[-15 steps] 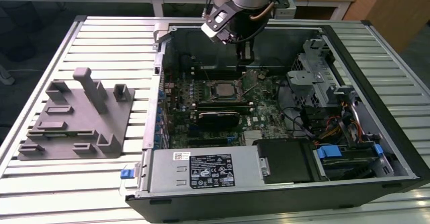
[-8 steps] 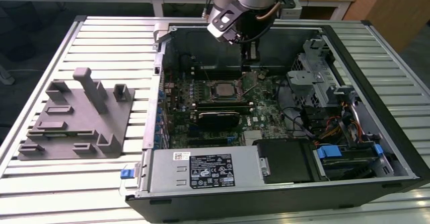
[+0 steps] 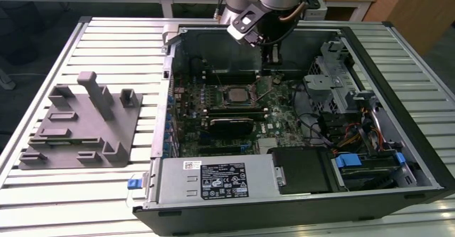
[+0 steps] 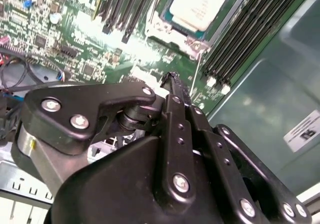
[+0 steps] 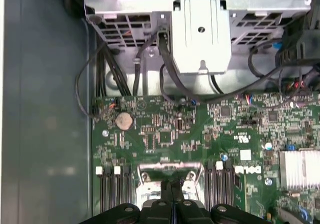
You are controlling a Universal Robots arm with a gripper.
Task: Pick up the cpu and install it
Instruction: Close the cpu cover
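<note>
Open computer case [image 3: 213,50] is laid flat on the slatted worktop [image 3: 106,45], covering its middle and the side at the exterior view's right. A grey plastic fixture [image 3: 82,125] is set near the worktop's edge at the exterior view's left.

The cpu [image 4: 202,6] is seen seated in the socket frame [image 4: 180,37] at the middle of the motherboard [image 3: 284,114] — silvery top up, nothing gripping it.

The gripper [image 4: 172,78] is lowered inside the case, just beside the socket, on the side toward the exterior view's right. The fingers [image 5: 166,196] are drawn together, narrow, with nothing between them.

A thin metal lever [image 4: 198,66] is seen at the socket's corner, near the fingertips. Whether it is touched cannot be told.

Judgement: the placing is taken as done, and the work in hand is the securing at the socket. Pressure is best kept light and on the lever alone — the memory slots [image 4: 250,33] and the cpu's top are close by and should be left unbrushed.
</note>
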